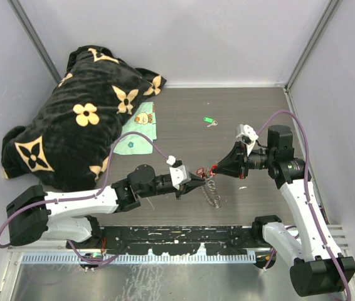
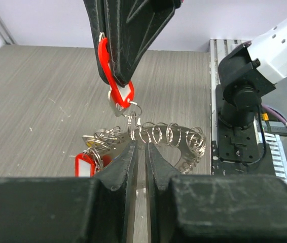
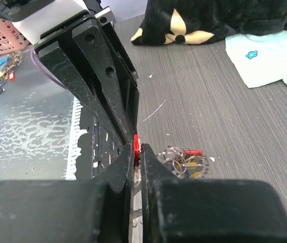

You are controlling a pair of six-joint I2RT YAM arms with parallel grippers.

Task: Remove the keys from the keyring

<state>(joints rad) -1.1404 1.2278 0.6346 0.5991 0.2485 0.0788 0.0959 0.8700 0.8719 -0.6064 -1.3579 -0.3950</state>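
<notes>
Keyring (image 2: 171, 137) is well above the surface (image 1: 184, 106), front centre, between my two arms, hanging from the key I hold. My left pincer (image 2: 139, 144) is just at its rim, fingers slightly apart, with the wire not gripped. My right pincer (image 3: 137, 154) is closed on the red-tagged key (image 2: 124, 96), holding it up above the ring. That key's small split loop looks still hooked on the rim, right at my left fingertips, so I judge it not freed yet. The other keys (image 3: 184, 162) are bunched on the ring: a second red tag (image 2: 84, 165), plus yellow and blue bits in the right wrist view; I can't count them. One green-tagged key (image 1: 209, 120) lies alone further back on the surface, well apart from the ring, so I judge that one done. Progress is early: one off, one mid-pull, several left. Further out at back left are a black flowered blanket (image 1: 83, 125) and a pale green cloth (image 1: 141, 138), neither involved.
</notes>
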